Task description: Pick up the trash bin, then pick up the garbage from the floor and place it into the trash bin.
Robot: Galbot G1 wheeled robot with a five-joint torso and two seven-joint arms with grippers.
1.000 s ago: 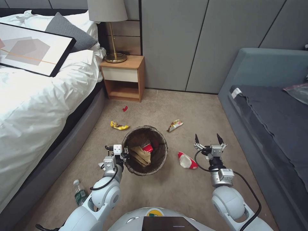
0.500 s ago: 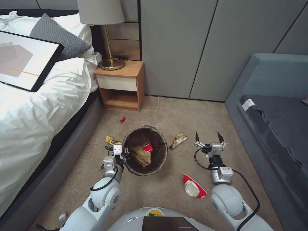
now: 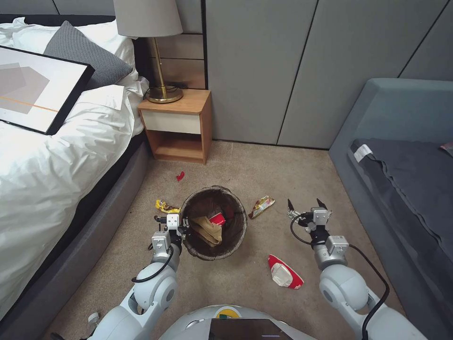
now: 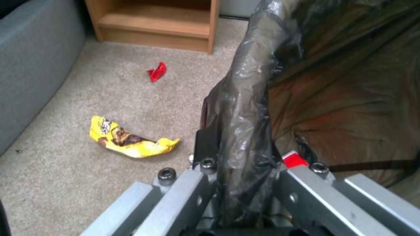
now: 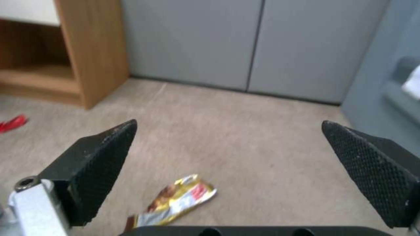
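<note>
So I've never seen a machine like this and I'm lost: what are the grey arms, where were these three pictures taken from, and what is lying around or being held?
It is a wheeled robot with two arms, each ending in a pincer. The wide picture comes from a camera on its head; the others come from cameras on each wrist. The left pincer is clamped on the bag-wrapped rim of the trash bin, which already holds some litter. The right pincer is open and empty above the carpet. On the floor lie a yellow wrapper, a gold wrapper, a red scrap and a red-and-white paper cup.
</note>
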